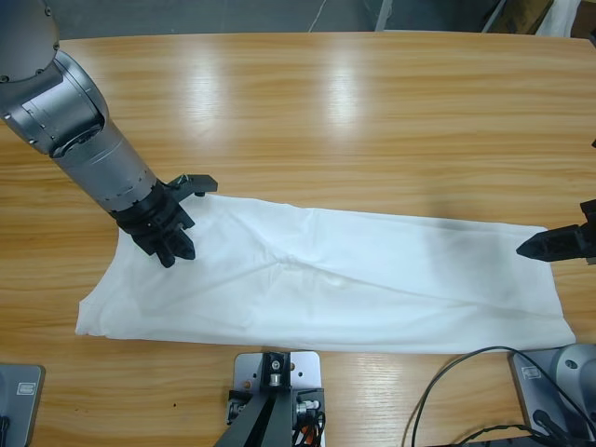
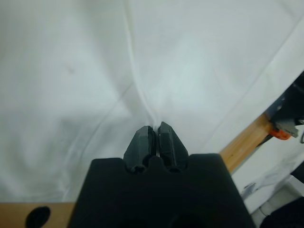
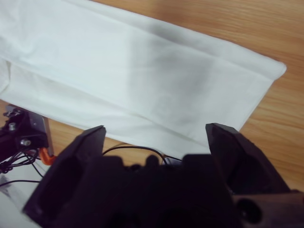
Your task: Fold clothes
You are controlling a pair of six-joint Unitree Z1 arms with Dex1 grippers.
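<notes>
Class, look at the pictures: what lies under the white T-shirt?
The T-shirt lies folded lengthwise, flat on the wooden table. Whether anything else sits beneath cannot be seen; the cloth covers it.

A: What fills the left wrist view?

B: White cloth, the T-shirt (image 2: pixel 95 71), nearly edge to edge. A raised crease runs down from the top and ends at the left gripper (image 2: pixel 155 130).

A: And the gripper itself?

B: Its 2 black fingers (image 2: pixel 142 142) are nearly closed with a narrow gap between them, tips right at the foot of that crease. Whether any cloth is pinched between them, I cannot tell. The black body sits below them.

A: Anything besides cloth?

B: A strip of wooden bench (image 2: pixel 244 142) shows at the right past the shirt's edge, and another bit at the bottom left. At the far right there is a small orange part (image 2: pixel 281 134) on dark rig hardware, too blurred to name.
</notes>
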